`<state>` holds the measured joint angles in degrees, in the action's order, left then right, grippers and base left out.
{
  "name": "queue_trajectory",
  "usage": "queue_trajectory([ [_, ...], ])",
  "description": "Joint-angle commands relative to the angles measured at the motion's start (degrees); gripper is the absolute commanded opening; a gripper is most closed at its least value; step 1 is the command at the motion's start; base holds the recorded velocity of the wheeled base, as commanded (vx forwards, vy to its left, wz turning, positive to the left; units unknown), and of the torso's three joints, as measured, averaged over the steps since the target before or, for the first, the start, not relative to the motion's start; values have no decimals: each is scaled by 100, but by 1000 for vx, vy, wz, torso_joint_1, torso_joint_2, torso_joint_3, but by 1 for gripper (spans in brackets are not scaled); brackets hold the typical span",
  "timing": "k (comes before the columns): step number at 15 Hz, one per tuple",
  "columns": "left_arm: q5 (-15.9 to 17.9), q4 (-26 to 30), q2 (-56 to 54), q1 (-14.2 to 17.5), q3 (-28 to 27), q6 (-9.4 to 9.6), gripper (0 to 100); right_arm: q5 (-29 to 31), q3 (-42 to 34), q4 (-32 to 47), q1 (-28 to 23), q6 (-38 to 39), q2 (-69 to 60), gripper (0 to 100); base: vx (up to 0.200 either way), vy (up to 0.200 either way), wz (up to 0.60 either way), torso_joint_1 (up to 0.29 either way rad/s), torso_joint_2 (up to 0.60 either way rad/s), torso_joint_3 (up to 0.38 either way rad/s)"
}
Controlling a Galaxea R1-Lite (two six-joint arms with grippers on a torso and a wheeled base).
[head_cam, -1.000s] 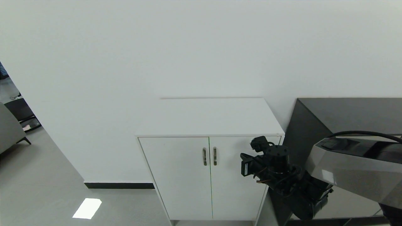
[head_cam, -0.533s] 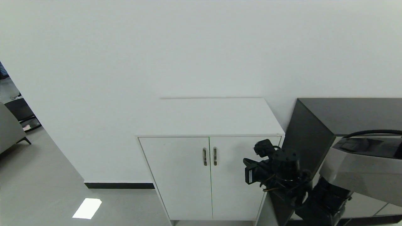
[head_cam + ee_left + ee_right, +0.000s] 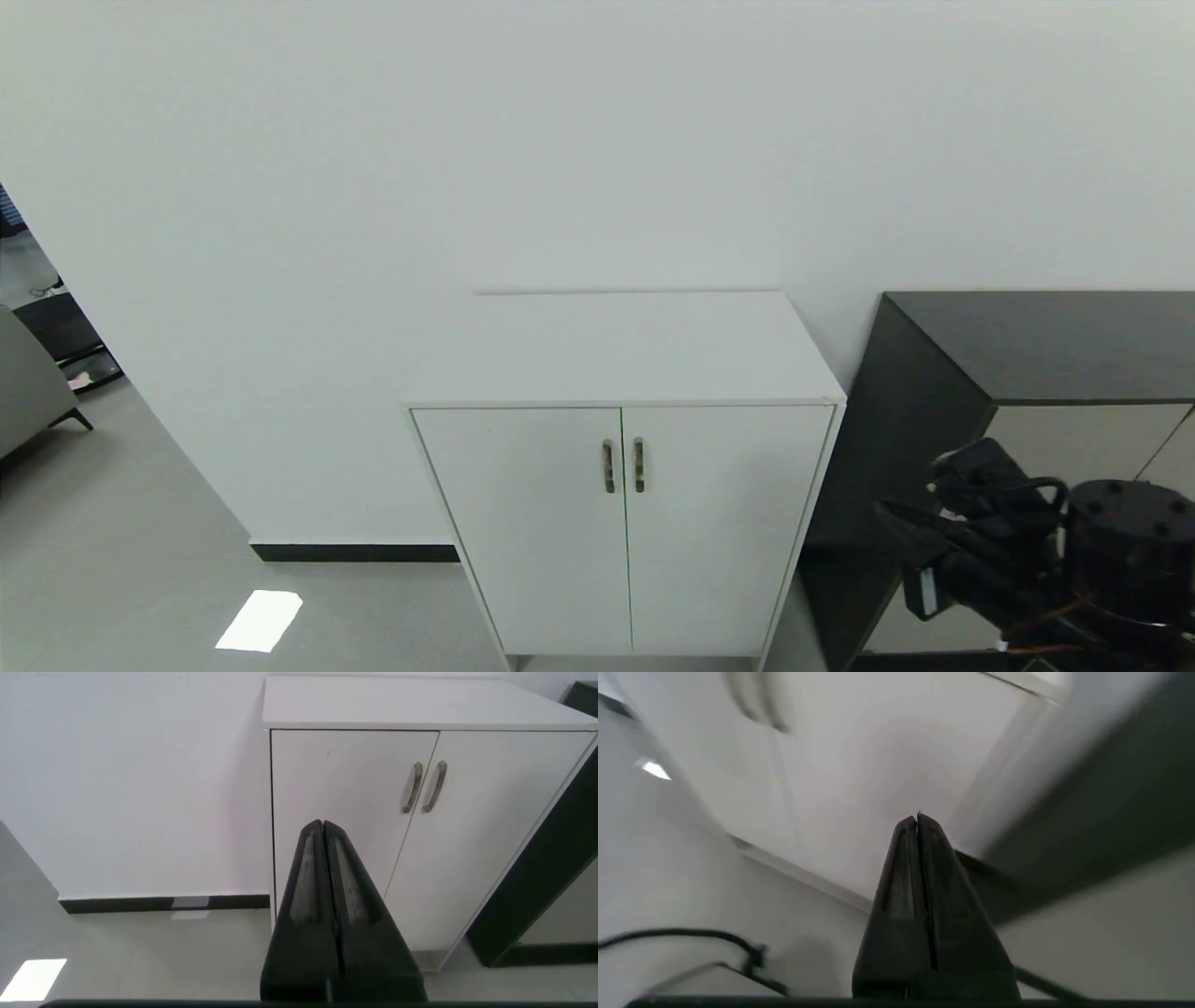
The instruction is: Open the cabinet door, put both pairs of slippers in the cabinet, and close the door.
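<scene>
Floor (image 3: 112,560), grey, spreads at left. The left gripper (image 3: 323,826), pinched closed on nothing, faces the white cabinet (image 3: 625,355), whose two doors (image 3: 532,523) are closed, handles (image 3: 623,465) side by side. At right, the right gripper (image 3: 918,821), also closed and empty, hangs before a dark unit with light grey doors.

Home-like room: white cabinet (image 3: 523,523), black sideboard (image 3: 1027,341), grey armchair (image 3: 23,383).

Both grippers closed, right arm held low.
The left gripper (image 3: 323,826) has its jaws pressed flat together. The right gripper (image 3: 918,821) is closed the same way, and its black wrist (image 3: 1120,537) sits low at the head view's right edge.
</scene>
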<state>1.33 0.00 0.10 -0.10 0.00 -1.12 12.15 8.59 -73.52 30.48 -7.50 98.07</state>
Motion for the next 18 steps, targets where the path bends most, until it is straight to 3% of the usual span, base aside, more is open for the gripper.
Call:
queue_trajectory([
  [1, -1, 0, 8, 1, 0, -2, 0, 6, -815, 66, -622, -270, -1168, 0, 0, 0, 0, 0, 0, 0],
  [6, -1, 0, 8, 1, 0, -2, 0, -90, -859, 2193, -1088, -331, -3092, 0, 0, 0, 0, 0, 0, 0],
  [10, -1, 0, 8, 1, 0, -2, 0, -688, -815, 4698, -1439, -314, -4842, 0, 0, 0, 0, 0, 0, 0],
  [15, -1, 0, 8, 1, 0, -2, 0, -908, -851, 6078, -1439, -270, -5791, 0, 0, 0, 0, 0, 0, 0],
  [17, -1, 0, 8, 1, 0, -2, 0, -925, -851, 6166, -1439, -270, -5879, 0, 0, 0, 0, 0, 0, 0],
  [18, -1, 0, 8, 1, 0, -2, 0, -1207, -851, 6684, -1439, -164, -6292, 0, 0, 0, 0, 0, 0, 0],
])
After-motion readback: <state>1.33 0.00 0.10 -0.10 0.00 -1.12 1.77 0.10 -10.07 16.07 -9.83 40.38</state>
